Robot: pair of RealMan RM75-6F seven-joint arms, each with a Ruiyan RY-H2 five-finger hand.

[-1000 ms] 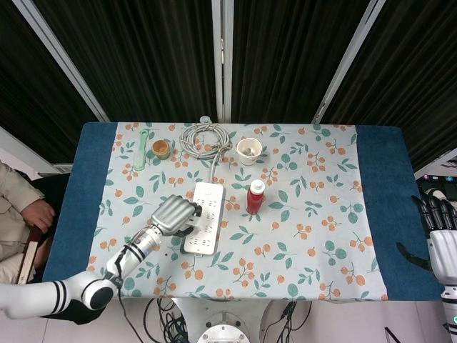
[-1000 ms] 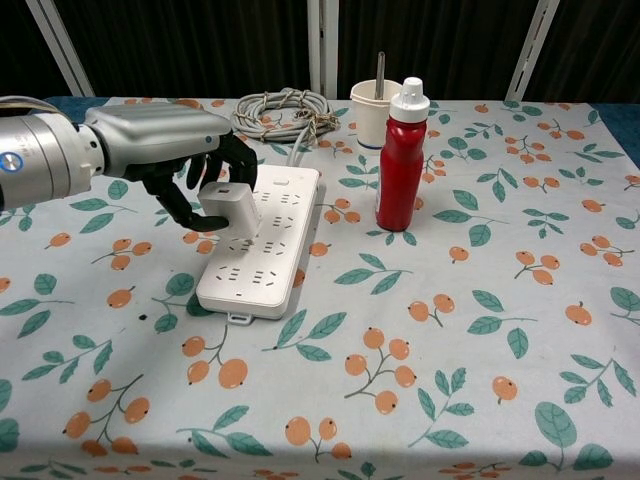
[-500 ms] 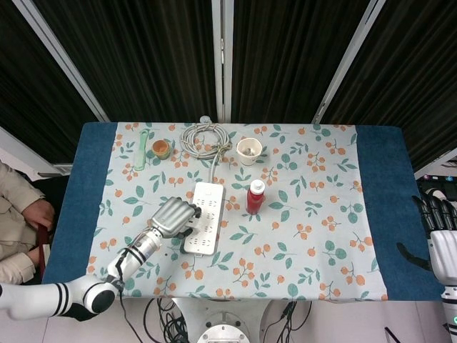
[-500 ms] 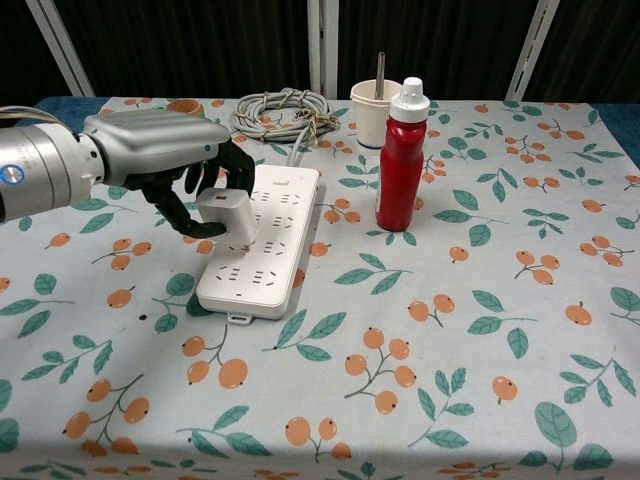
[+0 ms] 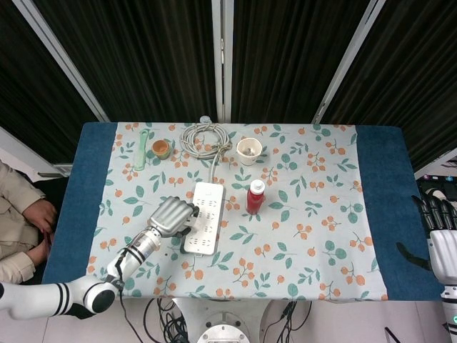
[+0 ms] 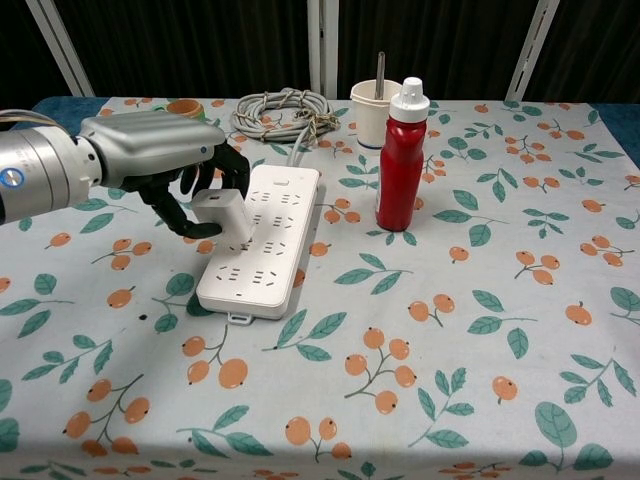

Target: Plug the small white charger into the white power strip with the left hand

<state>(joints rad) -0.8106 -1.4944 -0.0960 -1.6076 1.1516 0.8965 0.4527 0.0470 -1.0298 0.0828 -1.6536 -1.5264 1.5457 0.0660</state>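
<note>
The white power strip (image 6: 265, 240) (image 5: 205, 226) lies lengthwise in the middle of the floral tablecloth, its cable running back to a grey coil (image 6: 283, 112). My left hand (image 6: 165, 165) (image 5: 171, 216) grips the small white charger (image 6: 222, 214) at the strip's left edge, just over the sockets of its middle part. In the chest view the charger's lower edge touches or nearly touches the strip; its prongs are hidden. My right hand (image 5: 437, 239) hangs off the table's right side with fingers apart, holding nothing.
A red bottle with a white cap (image 6: 401, 157) (image 5: 255, 196) stands right of the strip. Behind it is a white cup (image 6: 376, 100) with a stick in it. A small orange cup (image 5: 161, 148) and a green utensil (image 5: 141, 154) lie at the back left.
My left hand has shifted the charger slightly to the left and a touch toward the front along the strip's edge. The right hand has not moved.
</note>
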